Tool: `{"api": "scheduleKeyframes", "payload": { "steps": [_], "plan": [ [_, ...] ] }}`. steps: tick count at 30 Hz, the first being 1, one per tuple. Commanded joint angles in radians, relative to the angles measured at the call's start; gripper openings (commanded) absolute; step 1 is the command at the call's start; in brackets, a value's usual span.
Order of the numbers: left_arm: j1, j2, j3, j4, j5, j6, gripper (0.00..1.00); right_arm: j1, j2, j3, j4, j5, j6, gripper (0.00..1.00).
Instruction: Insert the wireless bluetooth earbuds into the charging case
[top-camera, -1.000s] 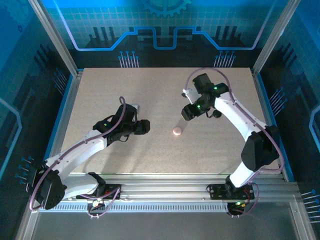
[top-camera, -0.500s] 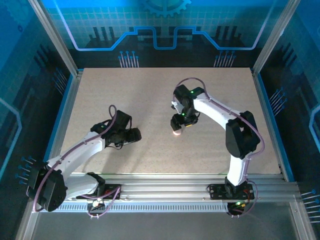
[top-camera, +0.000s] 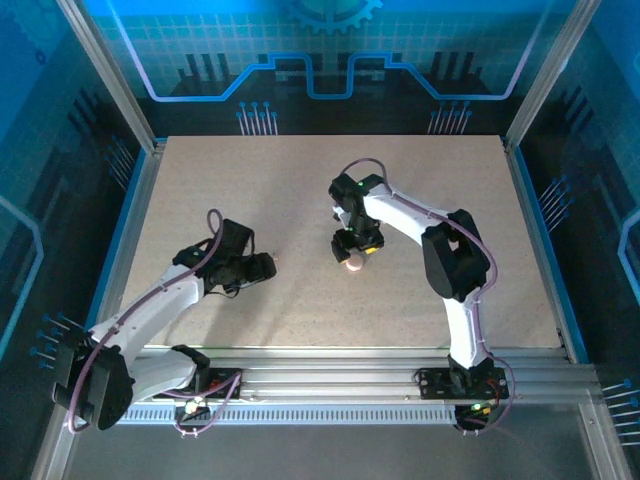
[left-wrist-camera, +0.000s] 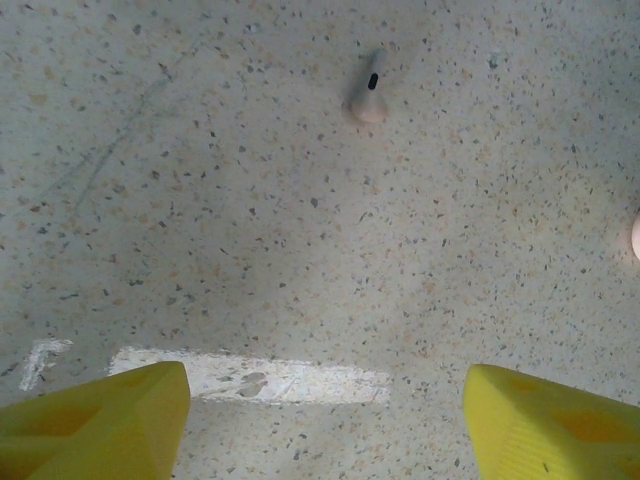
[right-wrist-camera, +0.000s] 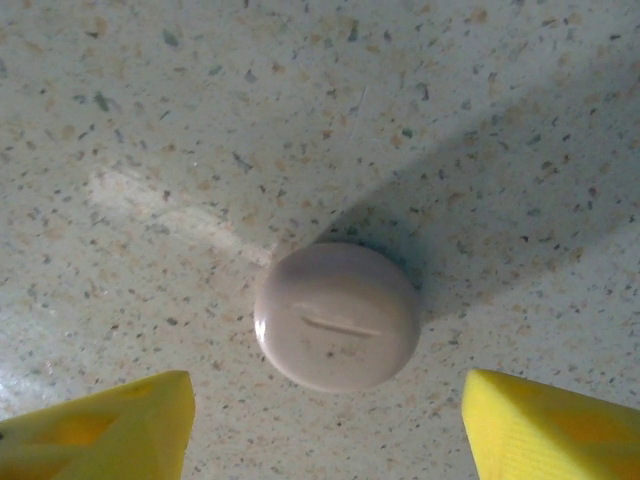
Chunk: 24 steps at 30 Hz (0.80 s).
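The right hand (right-wrist-camera: 325, 428), fingers spread wide, hovers over the pale pink round charging case (right-wrist-camera: 336, 317) on the speckled bench (right-wrist-camera: 150, 120). Its lid looks shut, its contents hidden. The left hand (left-wrist-camera: 325, 425), likewise spread, faces a pale pink earbud (left-wrist-camera: 367, 92) lying at twelve o'clock. An off-centre squeeze could squirt the smooth, domed case sideways.

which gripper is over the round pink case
The right gripper, open just above the round pink case; the left gripper instead faces a pale earbud.
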Motion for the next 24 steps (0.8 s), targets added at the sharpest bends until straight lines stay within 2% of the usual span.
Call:
{"api": "scheduleKeyframes", "payload": {
  "steps": [1, 9, 19, 24],
  "plan": [
    [0.019, -0.030, -0.015, -0.037, 0.021, 0.025, 0.73, 0.011, 0.045, 0.037, -0.032, 0.030, 0.018, 0.72],
    [0.033, -0.048, -0.023, -0.040, 0.028, 0.020, 0.73, 0.011, 0.097, 0.044, -0.013, -0.007, 0.020, 0.72],
    [0.038, -0.058, -0.031, -0.042, 0.027, 0.017, 0.73, 0.011, 0.125, 0.027, -0.019, -0.003, 0.013, 0.67],
    [0.038, -0.082, -0.046, -0.033, 0.018, 0.009, 0.73, 0.011, 0.127, 0.020, -0.013, -0.003, 0.008, 0.60]
  ]
}}
